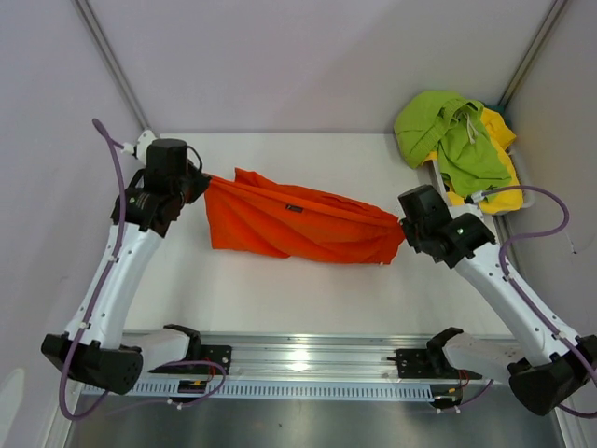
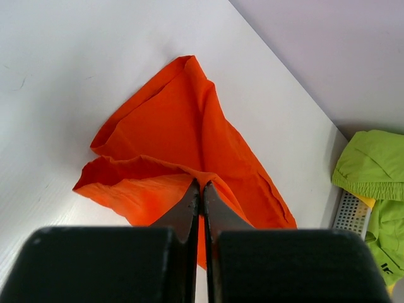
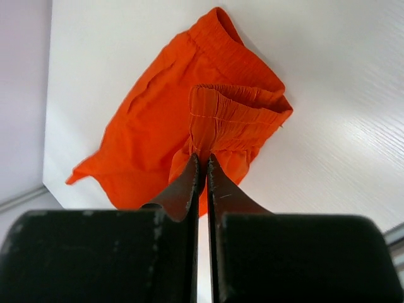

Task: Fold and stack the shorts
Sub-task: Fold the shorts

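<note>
We see wrinkled bright orange fabric shorts point(image 1: 298, 224) stretched between left end effector point(image 1: 201, 183) and right end effector point(image 1: 402, 225), both clamped on opposite ends.

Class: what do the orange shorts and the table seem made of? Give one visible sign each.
Orange shorts: probably soft matte fabric; it drapes, creases, and its waistband is gathered. Table: seemingly hard white laminate or painted board, smooth; faint grain lines show.

The left arm point(image 1: 121, 271) and right arm point(image 1: 508, 285) share white tapered links, chunky black joints and black bases. A purple cable point(image 1: 121, 191) loops along each. The fingers point(image 2: 188, 208) are slim, dark and blade-like.
</note>
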Action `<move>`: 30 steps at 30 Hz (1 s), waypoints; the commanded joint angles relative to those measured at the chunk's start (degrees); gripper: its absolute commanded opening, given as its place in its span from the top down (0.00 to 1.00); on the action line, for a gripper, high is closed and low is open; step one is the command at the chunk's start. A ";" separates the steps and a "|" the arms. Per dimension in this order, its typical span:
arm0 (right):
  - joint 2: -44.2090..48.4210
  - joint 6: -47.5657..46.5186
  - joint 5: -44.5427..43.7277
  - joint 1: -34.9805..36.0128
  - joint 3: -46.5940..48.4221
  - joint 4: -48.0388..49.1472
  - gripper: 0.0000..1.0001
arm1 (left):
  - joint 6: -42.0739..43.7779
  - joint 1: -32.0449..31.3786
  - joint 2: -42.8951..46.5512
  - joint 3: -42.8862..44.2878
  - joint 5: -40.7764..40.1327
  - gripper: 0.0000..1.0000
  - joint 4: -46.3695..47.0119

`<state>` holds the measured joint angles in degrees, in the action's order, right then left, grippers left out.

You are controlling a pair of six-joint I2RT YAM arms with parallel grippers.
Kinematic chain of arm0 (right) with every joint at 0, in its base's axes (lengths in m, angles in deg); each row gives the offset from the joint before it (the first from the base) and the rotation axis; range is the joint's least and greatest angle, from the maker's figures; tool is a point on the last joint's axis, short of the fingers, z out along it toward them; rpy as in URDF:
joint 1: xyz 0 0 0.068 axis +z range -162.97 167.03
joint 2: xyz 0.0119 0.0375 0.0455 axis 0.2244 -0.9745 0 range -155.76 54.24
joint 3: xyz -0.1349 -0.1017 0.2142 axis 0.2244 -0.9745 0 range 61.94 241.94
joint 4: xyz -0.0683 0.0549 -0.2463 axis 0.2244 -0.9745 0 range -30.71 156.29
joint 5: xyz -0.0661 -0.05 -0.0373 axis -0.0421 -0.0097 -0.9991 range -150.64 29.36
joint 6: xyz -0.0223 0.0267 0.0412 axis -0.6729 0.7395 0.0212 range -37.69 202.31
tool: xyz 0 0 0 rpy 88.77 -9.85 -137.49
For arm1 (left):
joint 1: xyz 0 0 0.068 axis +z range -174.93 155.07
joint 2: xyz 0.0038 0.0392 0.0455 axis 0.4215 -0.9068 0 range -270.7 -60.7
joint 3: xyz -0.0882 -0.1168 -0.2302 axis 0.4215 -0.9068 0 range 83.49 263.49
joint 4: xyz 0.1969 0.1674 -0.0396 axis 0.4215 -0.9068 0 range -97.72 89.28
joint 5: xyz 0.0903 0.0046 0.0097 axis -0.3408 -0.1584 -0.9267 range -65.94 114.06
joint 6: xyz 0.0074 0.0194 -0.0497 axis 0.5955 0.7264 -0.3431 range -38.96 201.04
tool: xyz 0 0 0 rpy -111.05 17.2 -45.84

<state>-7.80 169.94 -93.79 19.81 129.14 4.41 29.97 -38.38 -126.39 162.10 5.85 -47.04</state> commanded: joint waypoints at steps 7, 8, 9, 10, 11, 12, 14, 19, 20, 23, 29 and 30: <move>-6.15 -9.76 3.96 -11.50 2.06 8.09 1.00 | 2.73 0.62 -9.26 6.12 -7.71 1.00 7.73; -7.03 -10.29 4.40 -12.55 2.06 9.58 1.00 | 2.29 0.71 -10.06 6.47 -7.97 1.00 8.00; -8.78 -10.73 4.67 -13.08 2.15 10.20 1.00 | 2.12 0.80 -10.94 6.47 -8.23 1.00 8.61; -9.76 -11.34 5.19 -13.61 2.58 10.73 1.00 | 1.94 0.88 -11.82 6.30 -8.85 1.00 9.14; -10.72 -11.78 5.54 -14.66 2.67 12.13 1.00 | 1.42 1.06 -13.22 6.21 -9.11 1.00 10.71; -12.65 -12.05 5.90 -15.10 2.93 13.01 1.00 | 1.24 1.23 -14.10 5.68 -9.38 1.00 11.43; -14.94 -13.01 6.60 -15.90 3.90 14.77 1.00 | 0.54 1.67 -16.38 5.59 -9.82 1.00 14.06; -23.27 -14.86 8.01 -18.44 7.06 19.07 1.00 | -0.44 2.47 -22.28 7.25 -10.87 1.00 18.63; -24.69 -15.38 8.18 -18.71 8.46 19.43 1.00 | -0.52 2.55 -23.51 7.70 -10.87 1.00 18.81; -30.76 -15.65 9.32 -20.11 11.02 19.88 1.00 | -0.35 2.73 -29.22 11.73 -10.53 1.00 19.87; -40.33 -15.48 10.12 -21.87 15.59 21.72 1.00 | -0.87 2.91 -41.26 18.67 -9.04 1.00 21.27; -41.13 -15.39 10.29 -22.05 15.59 22.59 1.00 | -1.05 3.08 -42.49 19.30 -8.68 1.00 21.45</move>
<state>-46.80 155.67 -80.44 -0.37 142.43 27.01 29.46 -37.44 -166.63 177.05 0.86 -28.73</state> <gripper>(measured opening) 0.020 0.003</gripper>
